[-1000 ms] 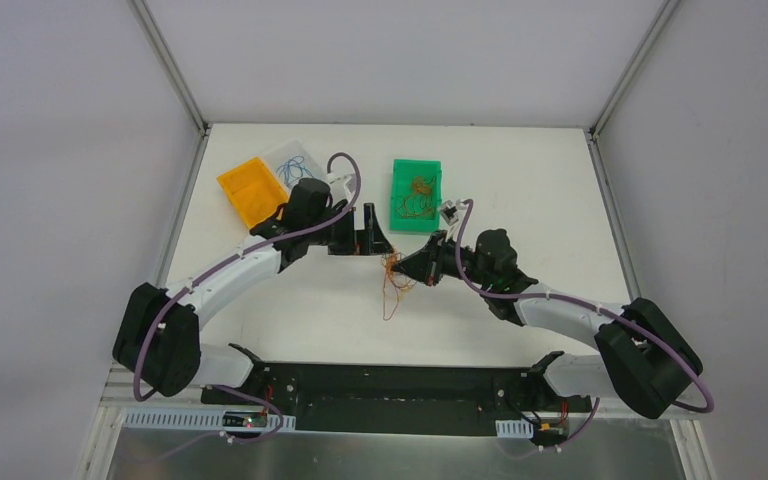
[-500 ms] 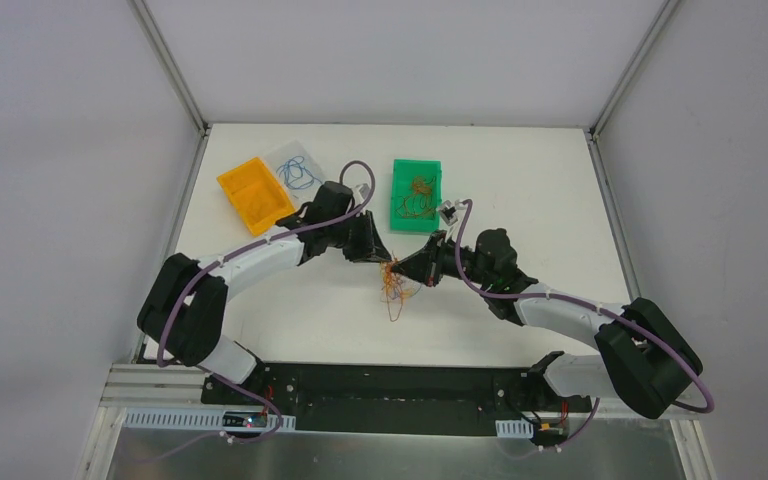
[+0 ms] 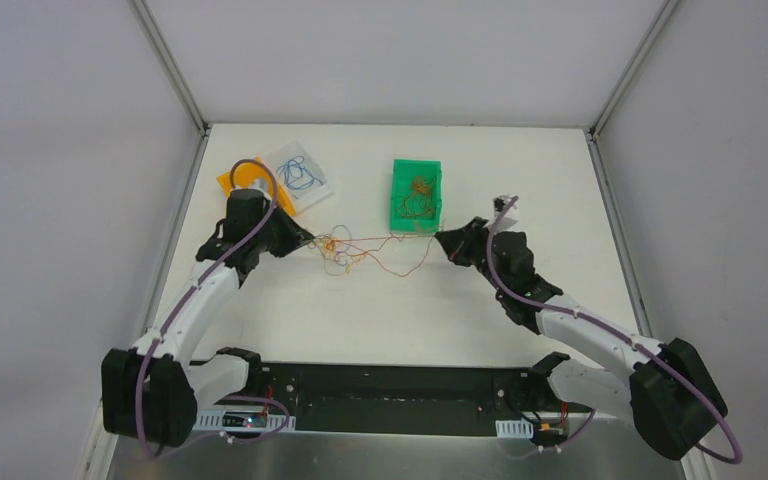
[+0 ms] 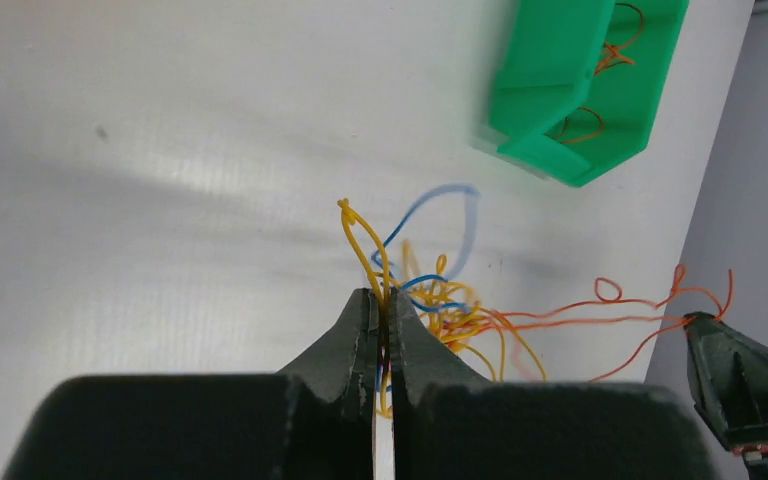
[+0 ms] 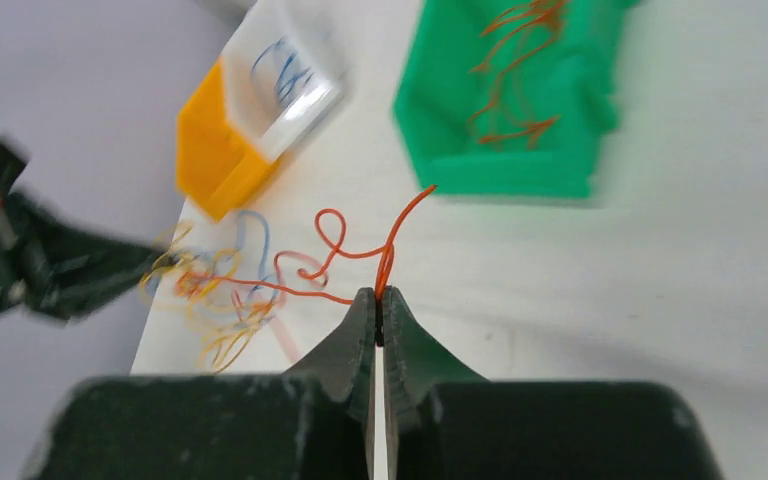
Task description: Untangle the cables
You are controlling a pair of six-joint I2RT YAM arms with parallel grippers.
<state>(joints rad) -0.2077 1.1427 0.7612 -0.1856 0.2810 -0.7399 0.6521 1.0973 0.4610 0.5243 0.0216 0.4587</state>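
Note:
The cables [image 3: 338, 250] are a knot of thin yellow, blue and orange wires hanging between the two arms, above the white table. My left gripper [image 3: 310, 240] is shut on yellow and blue strands at the knot's left end, and the left wrist view shows them pinched at the gripper [image 4: 381, 297]. Orange strands [image 3: 400, 262] stretch rightward from the knot to my right gripper [image 3: 447, 243]. It is shut on an orange wire [image 5: 360, 250], pinched at the gripper [image 5: 378, 295]. The knot [image 5: 210, 290] stays bunched near the left fingers.
A green bin [image 3: 397, 200] holding orange wires stands just behind the stretched strands. An orange bin [image 3: 230, 182] and a clear tray [image 3: 322, 180] with blue wires sit at the back left, close behind the left arm.
The left gripper went from open to shut on the tangle and pulled it left. The right gripper drew back to the right. The wires now stretch between them.

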